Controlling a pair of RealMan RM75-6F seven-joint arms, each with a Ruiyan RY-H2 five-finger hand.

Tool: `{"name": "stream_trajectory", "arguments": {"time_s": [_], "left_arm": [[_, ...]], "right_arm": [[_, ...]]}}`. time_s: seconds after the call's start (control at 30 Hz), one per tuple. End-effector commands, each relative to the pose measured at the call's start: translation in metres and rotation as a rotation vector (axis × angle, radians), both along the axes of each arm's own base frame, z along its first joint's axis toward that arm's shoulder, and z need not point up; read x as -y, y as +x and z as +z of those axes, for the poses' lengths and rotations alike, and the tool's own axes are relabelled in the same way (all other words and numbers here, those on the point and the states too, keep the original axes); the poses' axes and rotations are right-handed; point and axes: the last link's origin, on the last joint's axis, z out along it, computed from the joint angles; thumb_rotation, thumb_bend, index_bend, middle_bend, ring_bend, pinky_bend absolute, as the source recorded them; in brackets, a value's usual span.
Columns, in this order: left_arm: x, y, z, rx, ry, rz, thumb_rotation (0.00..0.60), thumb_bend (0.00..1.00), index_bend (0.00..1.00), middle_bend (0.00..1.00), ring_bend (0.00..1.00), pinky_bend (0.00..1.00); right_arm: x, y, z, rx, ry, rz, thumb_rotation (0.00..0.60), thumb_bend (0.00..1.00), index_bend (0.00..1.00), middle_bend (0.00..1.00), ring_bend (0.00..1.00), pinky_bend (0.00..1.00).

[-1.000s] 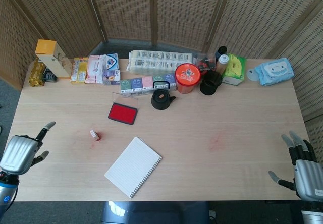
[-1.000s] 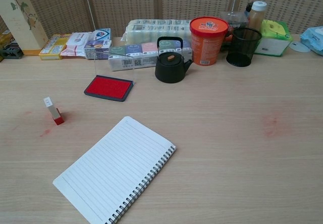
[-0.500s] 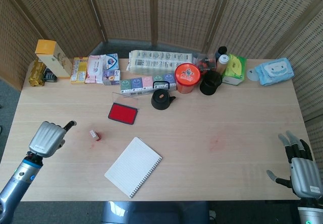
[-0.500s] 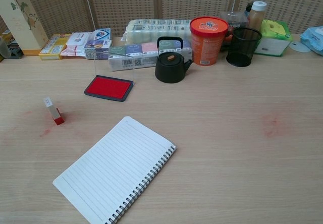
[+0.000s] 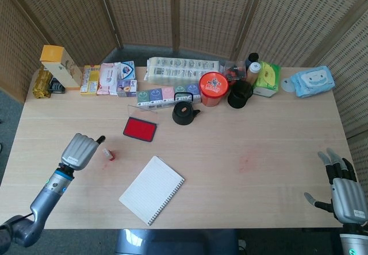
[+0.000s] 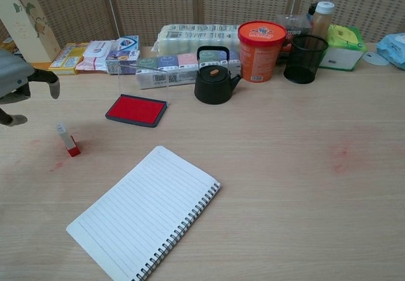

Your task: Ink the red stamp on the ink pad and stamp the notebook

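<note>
The small red stamp (image 5: 107,153) (image 6: 67,139) stands on the table, tilted, white top up. My left hand (image 5: 80,150) (image 6: 19,83) hovers just left of it, fingers apart, holding nothing and not touching the stamp. The red ink pad (image 5: 140,128) (image 6: 136,110) lies open behind the stamp, its clear lid raised. The lined spiral notebook (image 5: 152,189) (image 6: 143,211) lies open in front. My right hand (image 5: 343,194) hovers open at the table's near right corner, seen only in the head view.
Along the back stand a black kettle (image 6: 214,76), an orange tub (image 6: 261,41), a black mesh cup (image 6: 305,58), boxes and tissue packs (image 6: 183,37). A tall carton (image 6: 26,21) stands back left. Faint red smudges (image 6: 342,152) mark the wood.
My left hand has moved right and forward over the table toward the stamp, entering the chest view. The right hand has barely shifted. Stamp, pad and notebook have not moved.
</note>
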Motion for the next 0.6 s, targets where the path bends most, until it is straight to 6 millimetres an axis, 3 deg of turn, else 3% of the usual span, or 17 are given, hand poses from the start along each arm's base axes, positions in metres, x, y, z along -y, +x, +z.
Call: {"name": "stream_trajectory", "arguments": {"time_s": [0.03,0.6], "left_arm": [[-0.001,0.002,-0.010,-0.016,-0.019,-0.012,0.600,0.21,0.41,1.00,1.00,1.00],[-0.006,0.000,-0.030,-0.085,-0.024,0.003,0.600,0.21,0.41,1.00,1.00,1.00]], "right_arm": [[0.000,0.000,0.001,0.001,-0.001,-0.001,0.600,0.03,0.00,0.00,0.00,0.00],[0.002,-0.002,0.002,0.007,-0.001,-0.008,0.600,0.03,0.00,0.00,0.00,0.00]]}}
